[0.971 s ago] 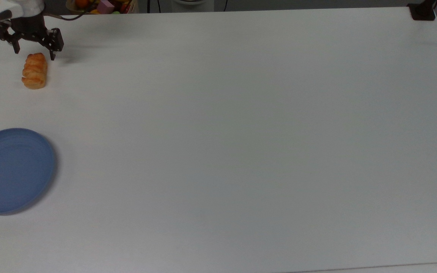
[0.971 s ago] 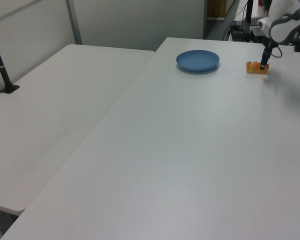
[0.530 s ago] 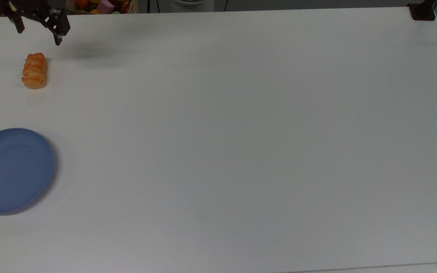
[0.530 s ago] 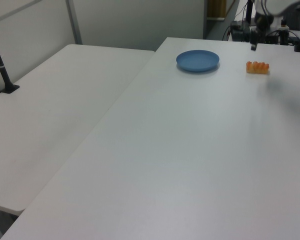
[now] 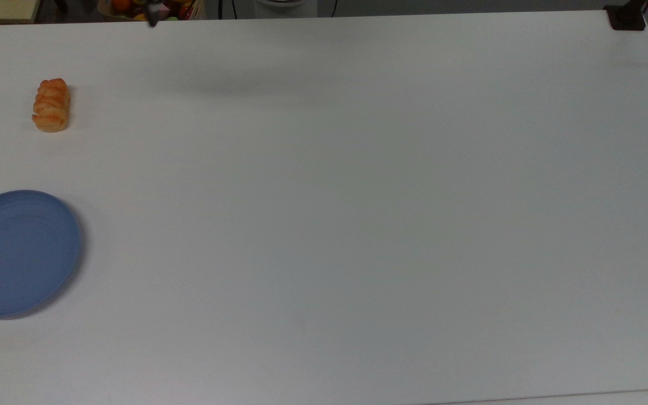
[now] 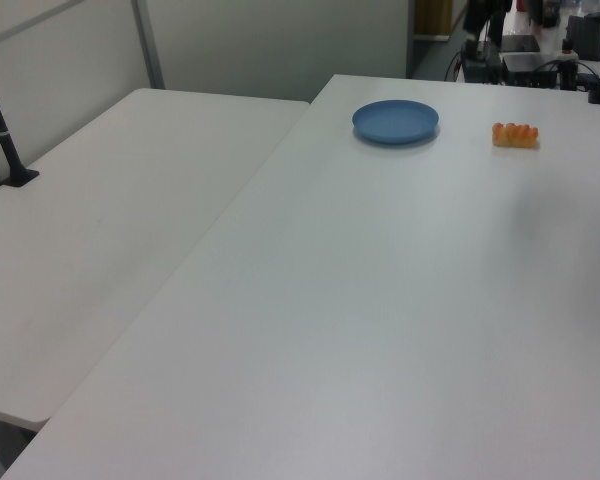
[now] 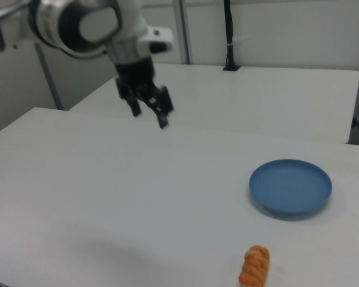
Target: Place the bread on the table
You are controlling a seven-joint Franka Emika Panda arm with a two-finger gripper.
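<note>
Spread apart with nothing between them, the two black fingers (image 7: pixel 163 113) of the white robot arm's gripper (image 7: pixel 148 109) hang in the air above the large plain white table (image 7: pixel 107 197). In the right view the gripper sits high in the upper left part of the scene, tilted a little, well apart from everything lying on the table.

The small oblong golden-orange bread (image 5: pixel 52 105) with its ridged, flaky top lies flat on the bare table surface. In the top view it is near the top view's left edge, its long side running up and down the frame. In the left view the bread (image 6: pixel 515 134) is far back on the left view's right, and in the right view the bread (image 7: pixel 255 266) lies at the bottom edge, right of centre.

A round blue plate (image 5: pixel 17 253) rests on the table apart from the bread, with a strip of bare white table between them. In the top view it is below the bread, cut by the top view's left edge; in the left view the plate (image 6: pixel 395 121) lies to the left of the bread; in the right view the plate (image 7: pixel 290 186) lies beyond the bread. Its dish holds nothing.

A second white table (image 6: pixel 100 230) stands alongside on the left view's left, with a black pole (image 6: pixel 2 125) fixed to it.
</note>
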